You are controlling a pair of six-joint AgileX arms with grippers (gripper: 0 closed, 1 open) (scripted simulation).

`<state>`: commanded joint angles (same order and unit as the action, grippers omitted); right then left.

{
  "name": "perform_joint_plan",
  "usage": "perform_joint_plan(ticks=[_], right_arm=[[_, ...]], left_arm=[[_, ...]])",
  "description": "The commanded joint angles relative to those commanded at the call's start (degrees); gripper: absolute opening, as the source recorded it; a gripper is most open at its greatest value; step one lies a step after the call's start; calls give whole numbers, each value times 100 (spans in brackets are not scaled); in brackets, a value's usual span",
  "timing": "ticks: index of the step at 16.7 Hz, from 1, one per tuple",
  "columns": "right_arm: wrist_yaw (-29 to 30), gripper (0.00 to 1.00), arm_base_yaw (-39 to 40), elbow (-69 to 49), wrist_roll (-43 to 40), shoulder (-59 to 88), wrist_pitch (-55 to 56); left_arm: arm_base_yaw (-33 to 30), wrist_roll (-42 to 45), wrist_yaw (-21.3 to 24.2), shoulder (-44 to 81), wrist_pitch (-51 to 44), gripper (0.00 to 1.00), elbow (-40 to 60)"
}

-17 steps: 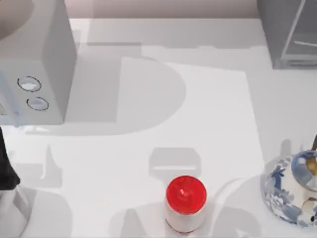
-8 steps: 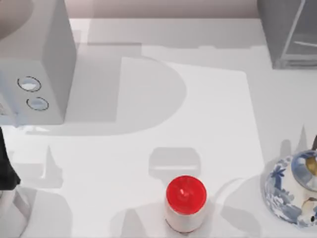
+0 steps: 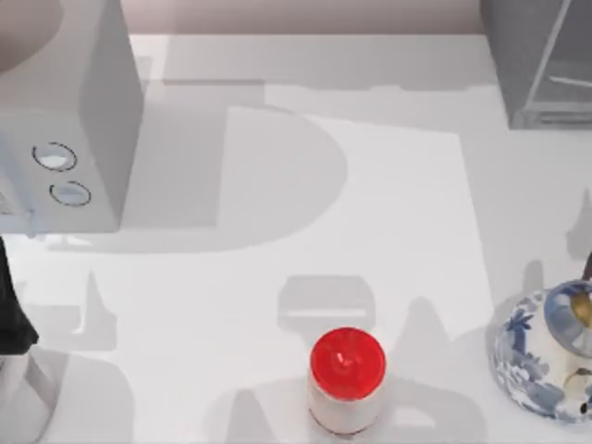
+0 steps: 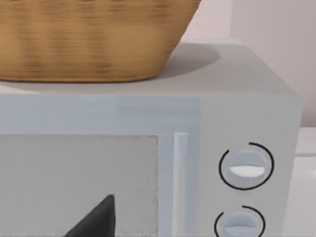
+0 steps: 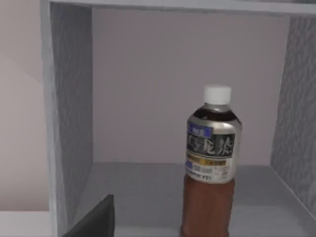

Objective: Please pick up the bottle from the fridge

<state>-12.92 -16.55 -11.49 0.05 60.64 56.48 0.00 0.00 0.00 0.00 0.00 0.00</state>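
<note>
At the far left of the tabletop [image 3: 277, 277] our left arm [image 3: 11, 314] sat parked by the edge, beneath the light grey box with two round dials [image 3: 65, 120]. From the left wrist we looked straight at that box's front [image 4: 148, 163], dials [image 4: 246, 166] and all, with a wicker basket [image 4: 89, 39] resting on its top; one dark fingertip [image 4: 96, 222] poked into the lower edge, and we could not tell whether the left fingers were spread or pressed together.

Moving along to the middle: a red-capped white container [image 3: 347, 379] stood upright near the front edge, on its own. Further right, a blue-and-white patterned teapot [image 3: 546, 356] sat at the right edge.

Up in the back right corner stood the fridge [image 3: 536, 60], dark grey, its front open. The right wrist faced its open compartment [image 5: 69, 123], and there was the bottle [image 5: 211, 168] (white cap, dark label, brown drink), upright on the fridge floor, towards one side wall. One dark right fingertip [image 5: 96, 222] showed at the lower edge, well short of the bottle; again, spread or together, we could not tell.
</note>
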Motion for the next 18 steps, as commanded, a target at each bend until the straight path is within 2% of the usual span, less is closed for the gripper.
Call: perform_joint_plan(ticks=[4, 8, 12, 18], right_arm=[[-678, 100, -613, 89, 57, 2265, 1840], [-1285, 100, -1118, 130, 91, 3702, 3099], [-1632, 100, -1386, 98, 98, 4193, 3599], [-1637, 100, -1372, 89, 97, 4204, 3602]], left_arm=[[0, 0, 0, 0, 0, 100, 0], [0, 0, 0, 0, 0, 100, 0], [0, 0, 0, 0, 0, 100, 0], [0, 0, 0, 0, 0, 100, 0]])
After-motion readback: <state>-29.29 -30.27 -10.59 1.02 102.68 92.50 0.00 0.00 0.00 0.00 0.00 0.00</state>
